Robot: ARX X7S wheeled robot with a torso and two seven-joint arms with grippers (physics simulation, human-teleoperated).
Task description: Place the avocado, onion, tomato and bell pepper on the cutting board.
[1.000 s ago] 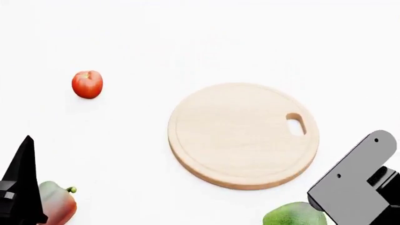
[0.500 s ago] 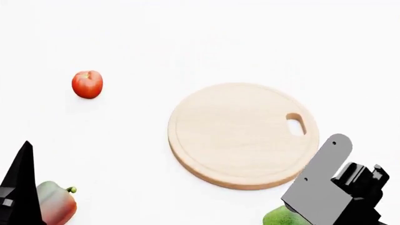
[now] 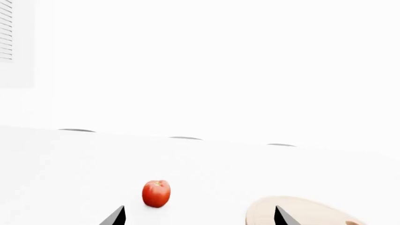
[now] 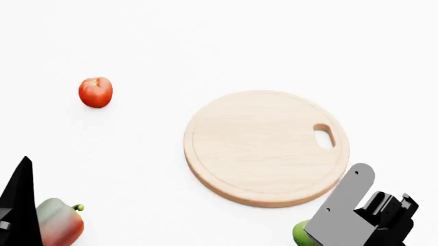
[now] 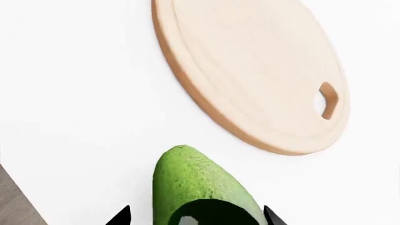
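Note:
The round light-wood cutting board (image 4: 263,154) lies bare in the middle of the white table. The tomato (image 4: 95,92) sits far left of it, also seen ahead in the left wrist view (image 3: 156,193). At the near left lies the bell pepper (image 4: 61,223), next to my left gripper's black finger (image 4: 20,200). That left gripper (image 3: 198,218) is open and holds nothing. My right gripper (image 5: 196,218) is open, its fingertips on either side of the green avocado (image 5: 194,180). The right arm hides most of the avocado (image 4: 298,233) in the head view. The onion is out of view.
The table's near edge (image 5: 9,201) runs close beside the avocado. The cutting board (image 5: 250,70) lies just beyond the avocado, its oval hole (image 5: 328,100) on the side away from the tomato. A louvred vent (image 3: 5,30) is on the far wall.
My right arm has swung left and down over the avocado, covering most of it in the head view. The left finger has dropped slightly. The produce and the board have not moved.

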